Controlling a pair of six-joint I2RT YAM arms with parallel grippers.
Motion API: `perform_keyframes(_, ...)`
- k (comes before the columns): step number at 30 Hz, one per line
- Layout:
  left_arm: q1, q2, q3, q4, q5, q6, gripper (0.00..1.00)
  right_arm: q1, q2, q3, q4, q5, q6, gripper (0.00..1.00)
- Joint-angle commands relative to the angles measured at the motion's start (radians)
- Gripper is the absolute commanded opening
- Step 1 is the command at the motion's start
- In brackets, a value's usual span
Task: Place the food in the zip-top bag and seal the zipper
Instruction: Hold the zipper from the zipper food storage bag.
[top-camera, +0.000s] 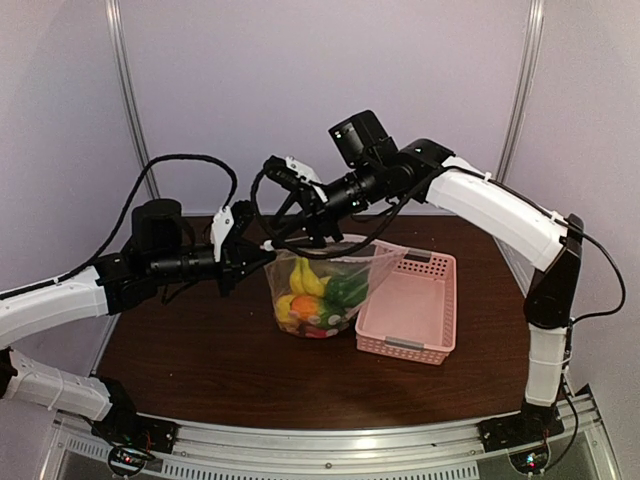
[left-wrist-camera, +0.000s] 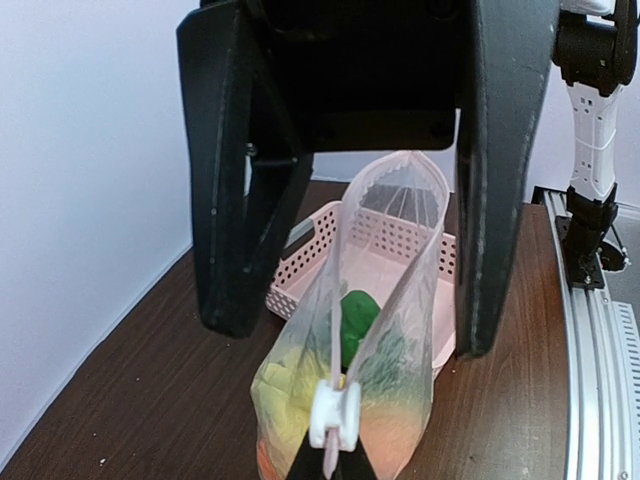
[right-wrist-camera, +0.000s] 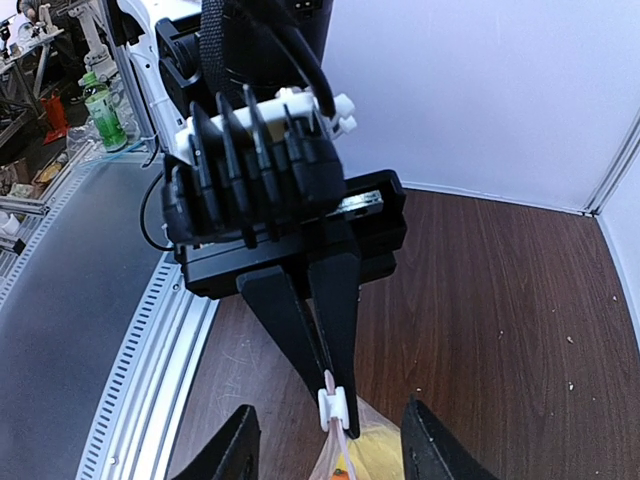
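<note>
On the left, my left gripper (right-wrist-camera: 330, 365) reaches in from the left side of the table (top-camera: 200, 350). Its fingers are clenched tight on the left end of the bag's (top-camera: 330, 268) mouth edge. The small white slider (left-wrist-camera: 333, 412) sits just beyond the fingertips, at that same left end of the zipper strip.

From the slider the two edges of the mouth spread apart and meet again at the far-right end, so the bag stands open and unsealed. It is upright near the middle of the table, and its bottom looks to rest on the wood. The food is inside it. I can make out a yellow banana (top-camera: 308, 277), a green pepper (top-camera: 347, 290) and an orange (top-camera: 303, 305) low in the bag. The other pieces are too bunched for me to tell apart.

My right gripper (left-wrist-camera: 350, 330) comes over from the right and hangs above the mouth. Its fingers (left-wrist-camera: 232, 200) are released and set wide, one on either side of the bag top, clasping nothing.

Just right of the bag sits the pink basket (top-camera: 420, 300), close beside it.
</note>
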Motion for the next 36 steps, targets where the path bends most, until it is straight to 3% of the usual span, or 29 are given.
perform_keyframes(1,-0.003,-0.007,-0.007,0.077,0.013,-0.011,0.00,0.014,0.022,0.009,-0.019,0.027,0.005,0.49)
perform_keyframes(11,-0.003,0.000,-0.003,0.077,0.020,-0.016,0.00,0.027,0.034,0.010,-0.008,0.064,0.010,0.39)
perform_keyframes(28,-0.003,0.015,-0.010,0.073,0.021,-0.013,0.00,0.031,0.022,0.014,-0.053,0.103,-0.046,0.00)
perform_keyframes(36,-0.003,0.008,-0.021,0.069,-0.022,-0.020,0.00,-0.002,-0.006,0.014,-0.155,0.126,-0.098,0.00)
